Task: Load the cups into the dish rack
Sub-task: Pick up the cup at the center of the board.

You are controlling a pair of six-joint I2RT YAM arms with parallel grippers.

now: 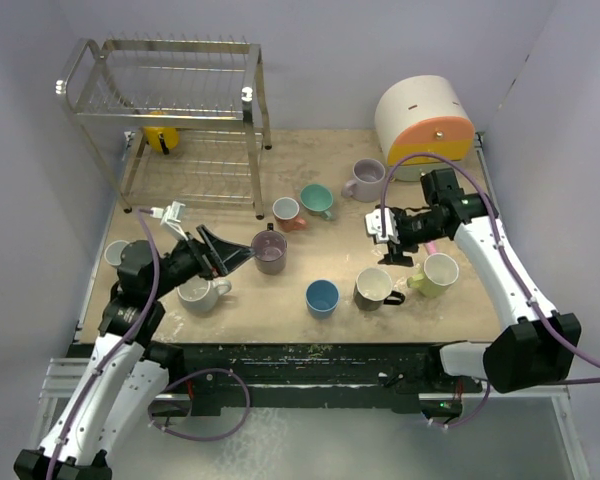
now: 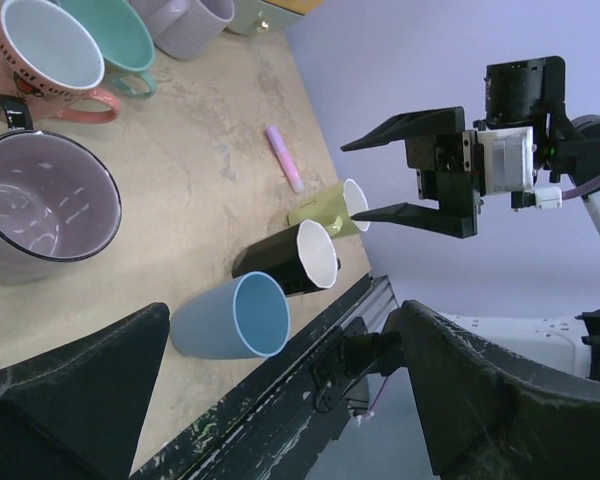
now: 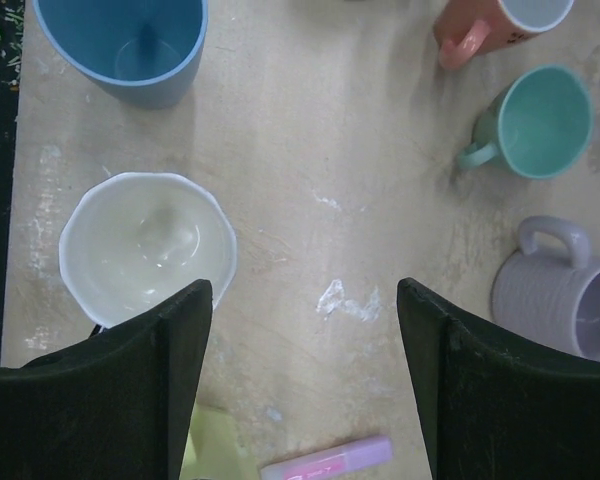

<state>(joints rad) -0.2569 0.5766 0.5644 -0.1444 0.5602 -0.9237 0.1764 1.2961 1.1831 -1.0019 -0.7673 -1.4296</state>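
As we read the tabletop (image 1: pixel 330 250) from its near edge outward, a white mug (image 1: pixel 200 293) stands just beside the left arm (image 1: pixel 130 300). To its right a blue mug (image 1: pixel 322 297), a black mug (image 1: pixel 373 288) and a pale green mug (image 1: pixel 438 273) form a loose row, all upright.

Just past them the left gripper (image 1: pixel 235 258) has its fingers spread wide with nothing between them. The tips point right at the purple mug (image 1: pixel 270 250), which stands just beyond them, mouth up, long axis vertical, handle on its far side. The right gripper (image 2: pixel 354 182) hovers above the black mug, its fingers apart and empty. In its wrist view that mug lies under one finger, not between the two.

Farther back stand a salmon mug (image 1: pixel 287 211), a teal mug (image 1: pixel 317 200) and a lavender mug (image 1: pixel 365 180). Farthest, at the back left, the rack (image 1: pixel 180 80) holds a yellow mug (image 1: pixel 161 132) on its lower tier.

We judge the black mug the next pick. The right arm is nearer to it, and its fingers must shift across and come down to straddle the wall.
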